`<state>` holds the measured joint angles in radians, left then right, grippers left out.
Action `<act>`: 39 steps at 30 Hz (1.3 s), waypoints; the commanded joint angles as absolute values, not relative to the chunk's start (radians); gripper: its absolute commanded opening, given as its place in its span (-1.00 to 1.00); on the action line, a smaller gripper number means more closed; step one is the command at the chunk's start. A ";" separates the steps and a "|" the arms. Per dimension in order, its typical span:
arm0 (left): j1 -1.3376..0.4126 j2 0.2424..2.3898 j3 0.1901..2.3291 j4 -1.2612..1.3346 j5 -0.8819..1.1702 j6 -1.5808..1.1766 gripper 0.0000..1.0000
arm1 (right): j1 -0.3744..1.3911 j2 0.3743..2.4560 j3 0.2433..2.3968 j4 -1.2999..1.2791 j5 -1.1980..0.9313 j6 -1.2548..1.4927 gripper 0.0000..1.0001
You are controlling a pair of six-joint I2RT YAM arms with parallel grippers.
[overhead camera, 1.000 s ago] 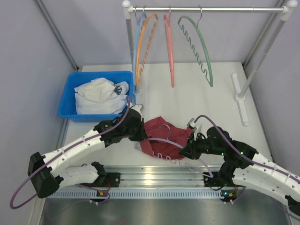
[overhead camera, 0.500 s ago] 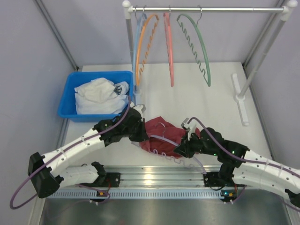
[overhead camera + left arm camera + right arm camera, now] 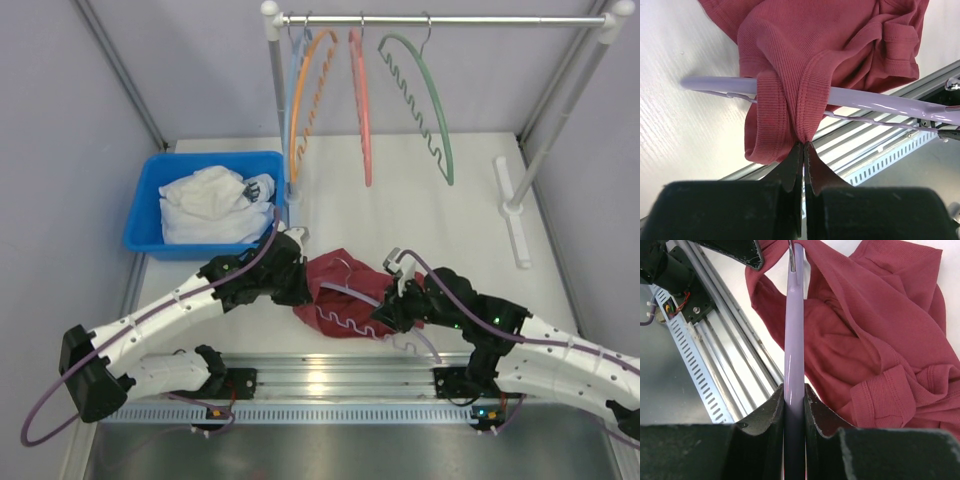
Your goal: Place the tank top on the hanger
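The maroon tank top [image 3: 345,290] lies crumpled on the table between the arms. The lavender hanger [image 3: 352,292] crosses it, its wavy bar toward the near edge. My left gripper [image 3: 300,285] is shut on a shoulder strap [image 3: 807,107] that loops over the hanger's arm [image 3: 865,97]. My right gripper [image 3: 388,315] is shut on the hanger's arm [image 3: 794,340], with the tank top [image 3: 880,350] to its right. The left fingers [image 3: 740,251] show at the far end of the hanger.
A blue bin [image 3: 150,200] with white cloth [image 3: 205,205] stands at the back left. A rack at the back holds orange [image 3: 305,90], salmon [image 3: 360,100] and green [image 3: 425,100] hangers. A metal rail [image 3: 330,375] runs along the near edge.
My right gripper has moved left with the hanger, pushing it further into the tank top. My left gripper stays shut on the strap, nearly in place.
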<state>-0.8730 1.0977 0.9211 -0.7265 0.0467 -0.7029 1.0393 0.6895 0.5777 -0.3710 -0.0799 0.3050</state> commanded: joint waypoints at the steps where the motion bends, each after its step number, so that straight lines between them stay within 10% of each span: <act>1: -0.874 1.072 0.968 -0.745 0.020 -0.696 -1.00 | 1.063 0.692 0.623 -0.272 -0.103 0.279 -1.00; 14: -0.873 1.066 1.020 -0.756 -0.133 -0.749 -0.84 | 1.189 0.755 0.549 -0.091 -0.080 0.311 -1.00; 26: -0.873 0.982 0.858 -0.618 -0.109 -0.733 0.21 | 1.193 0.755 0.505 -0.049 -0.091 0.337 -1.00; 39: -0.877 0.624 0.669 -0.440 -0.011 -0.686 0.27 | 1.193 0.827 0.505 -0.011 -0.075 0.347 -1.00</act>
<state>-0.8730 0.6411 0.6983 -0.5644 -0.0586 -0.7136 1.1721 0.8139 0.4969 -0.1196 -0.0734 0.3416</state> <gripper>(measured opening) 0.634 0.154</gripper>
